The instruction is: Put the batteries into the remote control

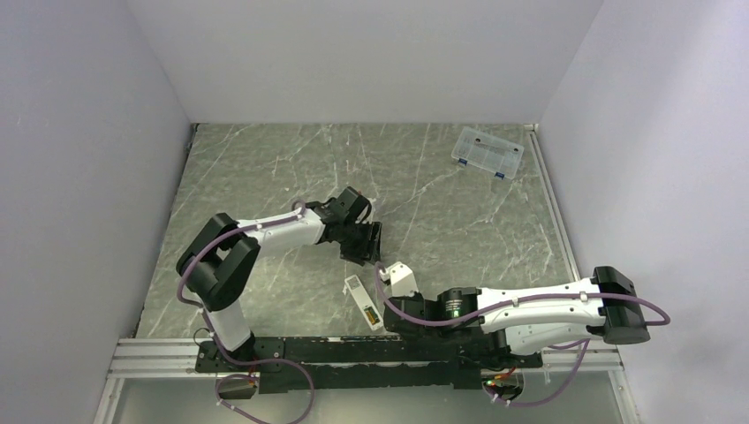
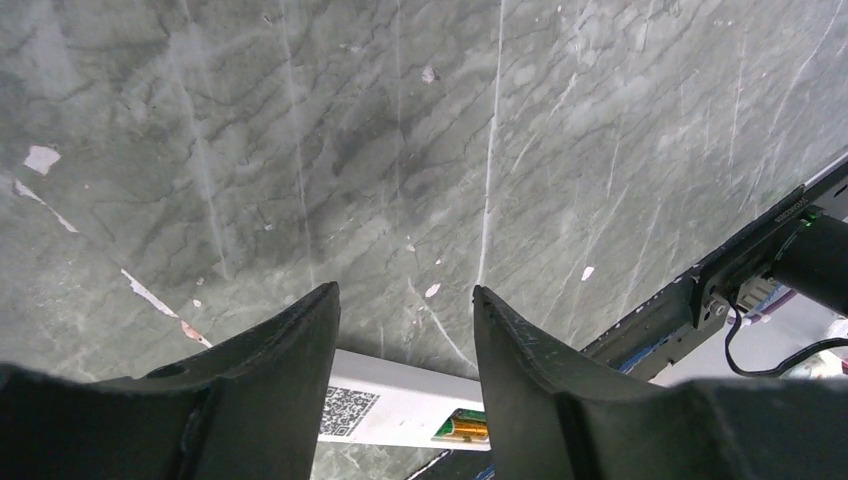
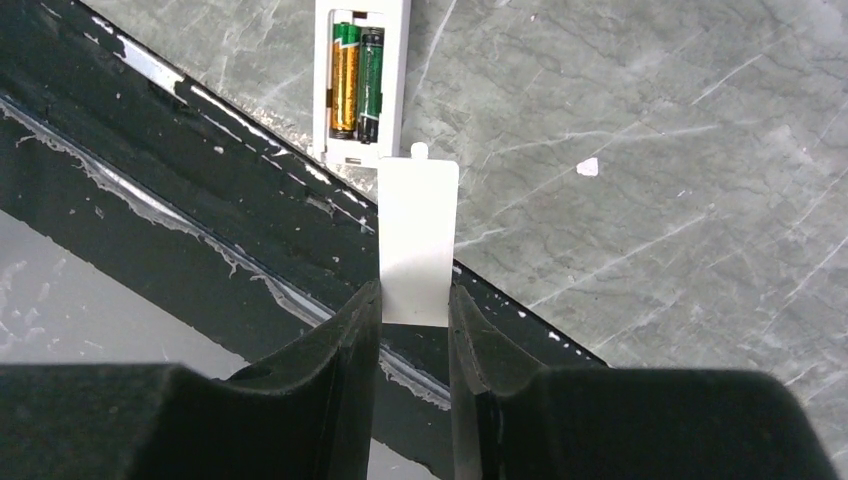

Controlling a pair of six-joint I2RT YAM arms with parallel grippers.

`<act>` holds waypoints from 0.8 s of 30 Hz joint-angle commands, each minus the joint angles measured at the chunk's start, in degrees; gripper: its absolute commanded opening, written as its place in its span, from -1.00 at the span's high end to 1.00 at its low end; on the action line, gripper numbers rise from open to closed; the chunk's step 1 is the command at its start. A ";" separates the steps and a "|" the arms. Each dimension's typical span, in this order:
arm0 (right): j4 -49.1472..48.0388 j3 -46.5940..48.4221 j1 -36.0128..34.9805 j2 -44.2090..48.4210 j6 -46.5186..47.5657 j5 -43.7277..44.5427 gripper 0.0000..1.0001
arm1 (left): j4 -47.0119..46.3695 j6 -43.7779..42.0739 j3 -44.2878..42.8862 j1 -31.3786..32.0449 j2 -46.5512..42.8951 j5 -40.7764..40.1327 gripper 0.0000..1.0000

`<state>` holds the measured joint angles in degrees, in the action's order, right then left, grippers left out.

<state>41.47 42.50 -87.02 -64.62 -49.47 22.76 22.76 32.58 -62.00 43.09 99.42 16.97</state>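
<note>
The slim white plastic remote control (image 3: 397,70) lies top-left in the right wrist view, with the gold and green cylindrical batteries (image 3: 357,82) seated inside. The right gripper (image 3: 413,292) pinches a flat white cover piece (image 3: 418,220). The left gripper (image 2: 405,292) is half-open and empty. A crooked cover could shove the unheld remote.

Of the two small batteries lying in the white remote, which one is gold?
The gold-orange battery, left in the right wrist view; the dark green battery lies at its right.

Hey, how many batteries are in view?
2. A small gold cylindrical battery and a dark green one lie side by side in the recess of the slim white plastic remote control. None seems hidden.
</note>
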 commanded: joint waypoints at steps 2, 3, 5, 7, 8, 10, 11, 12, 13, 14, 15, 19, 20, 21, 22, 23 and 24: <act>-2.66 -0.49 0.19 -0.11 -0.23 -0.96 0.98 | -3.36 0.10 1.09 0.01 0.36 3.26 -0.06; -2.59 -0.49 0.19 -0.29 -0.39 -0.91 0.98 | -3.61 0.27 1.73 0.02 0.34 3.24 -0.04; -2.39 -0.33 0.23 -0.78 -0.32 -1.11 0.98 | -4.05 0.67 3.06 0.05 0.04 3.16 0.01; -2.51 -0.18 0.19 -1.27 -0.04 -1.52 0.98 | -4.52 1.01 4.29 -0.01 -0.42 3.19 0.06; -2.66 -0.13 0.19 -1.46 0.11 -1.68 0.98 | -4.63 1.14 4.83 -0.02 -0.63 3.14 0.08; -2.79 -0.04 0.19 -1.79 0.23 -1.83 0.98 | -4.73 1.37 5.80 -0.01 -1.22 2.94 0.11; -2.92 0.00 0.19 -1.91 0.32 -1.89 0.98 | -4.74 1.55 6.29 0.05 -1.62 2.78 0.11; -3.04 -0.04 0.19 -2.03 0.36 -1.93 0.98 | -4.72 1.68 6.83 0.00 -1.99 2.53 0.11; -3.06 0.03 0.19 -2.17 0.49 -1.98 0.98 | -4.67 1.75 7.27 0.02 -2.43 2.40 0.11; -3.19 0.04 0.21 -2.30 0.66 -2.02 0.97 | -4.62 1.86 7.67 0.00 -2.92 2.25 0.11; -3.23 0.11 0.19 -2.41 0.88 -2.10 0.97 | -4.55 1.99 8.09 0.04 -3.31 2.13 0.12; -3.24 0.62 0.19 -3.45 2.15 -2.62 0.96 | -4.32 2.46 9.67 -0.02 -5.12 1.45 0.12; -3.16 0.84 0.19 -3.66 2.63 -2.76 0.94 | -4.31 2.60 10.05 0.05 -5.52 1.40 0.12; -3.15 0.97 0.19 -3.93 3.03 -2.96 0.94 | -4.30 2.72 10.44 0.04 -5.98 1.29 0.12; -3.15 1.19 0.20 -4.18 3.62 -3.18 0.93 | -4.31 2.89 11.06 0.06 -6.52 1.19 0.12; -2.99 1.49 0.19 -4.40 4.25 -3.32 0.93 | -4.38 2.97 11.55 0.05 -7.04 1.03 0.12; -2.72 1.71 0.19 -4.62 4.82 -3.27 0.93 | -4.28 3.13 12.00 -0.01 -7.57 0.85 0.12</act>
<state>39.40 42.24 -87.02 -68.69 -47.46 20.10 18.72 34.76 -51.46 43.05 95.31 18.74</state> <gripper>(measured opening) 0.294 0.442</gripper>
